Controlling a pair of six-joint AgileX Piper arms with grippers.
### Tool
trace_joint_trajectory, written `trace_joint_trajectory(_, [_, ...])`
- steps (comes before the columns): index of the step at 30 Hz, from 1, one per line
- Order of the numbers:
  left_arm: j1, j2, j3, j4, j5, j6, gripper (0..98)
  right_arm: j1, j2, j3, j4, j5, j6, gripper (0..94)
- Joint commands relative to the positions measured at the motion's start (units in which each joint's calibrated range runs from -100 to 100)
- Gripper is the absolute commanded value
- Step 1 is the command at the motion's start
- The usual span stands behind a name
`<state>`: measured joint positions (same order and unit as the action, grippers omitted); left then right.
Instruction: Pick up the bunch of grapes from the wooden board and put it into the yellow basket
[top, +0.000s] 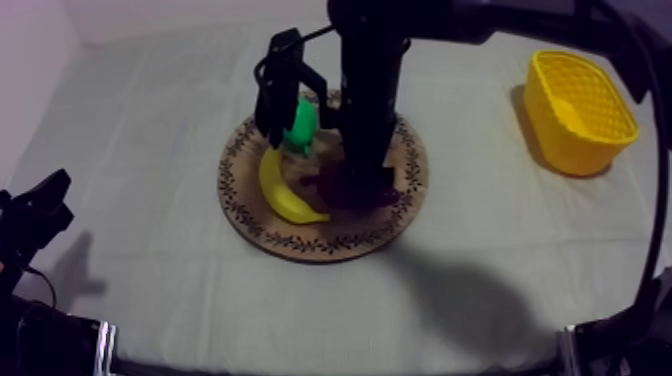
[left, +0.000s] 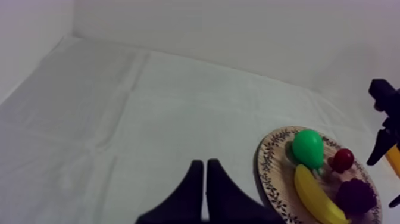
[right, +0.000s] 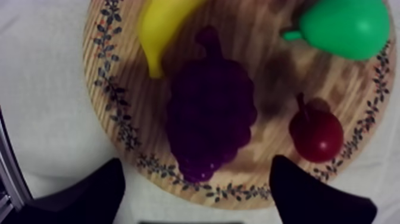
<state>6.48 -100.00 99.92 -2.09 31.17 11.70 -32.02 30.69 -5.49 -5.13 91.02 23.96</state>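
The dark purple bunch of grapes (right: 211, 125) lies on the round wooden board (right: 119, 119), stem toward the banana (right: 158, 27). My right gripper (right: 196, 170) hangs open just above it, one black finger (right: 101, 190) at each side of the bunch's lower end. From the top, the right arm reaches down over the board (top: 250, 215) and its gripper (top: 358, 188) stands at the grapes (top: 335, 190). My left gripper (top: 45, 200) rests at the table's left edge, with its fingers (left: 204, 179) together as a narrow wedge. The yellow basket (top: 580, 100) stands at the far right.
A green pear (top: 300, 125), a yellow banana (top: 285, 190) and a small red fruit (right: 316, 136) share the board with the grapes. The red fruit lies close beside the bunch. Bare cloth separates the board from the basket.
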Motion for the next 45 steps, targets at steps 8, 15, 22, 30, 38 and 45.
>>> trace_joint_trajectory(8, [0.00,0.00,-0.03,-0.03,-0.05,0.00,0.1,0.15,7.42,-3.28,-0.04,-1.76,-0.16,93.2])
trace_joint_trajectory(15, [0.00,0.00,-0.03,-0.03,-0.05,0.00,0.1,0.42,12.56,-7.14,0.60,-1.53,-0.29,92.5])
trace_joint_trajectory(22, [0.00,0.00,-0.03,-0.03,-0.05,0.00,0.1,0.70,15.70,-9.97,1.01,-1.34,-0.36,60.7])
trace_joint_trajectory(30, [0.00,0.00,-0.03,-0.03,-0.05,0.00,0.1,1.39,14.49,-9.26,0.51,-0.87,0.56,29.9])
trace_joint_trajectory(38, [0.00,0.00,-0.03,-0.03,-0.05,0.00,0.1,2.99,6.53,-6.09,0.66,-0.51,0.89,27.8])
trace_joint_trajectory(45, [0.00,0.00,-0.03,-0.03,-0.05,0.00,0.1,6.00,-4.46,-3.95,1.83,-1.12,-0.01,27.1])
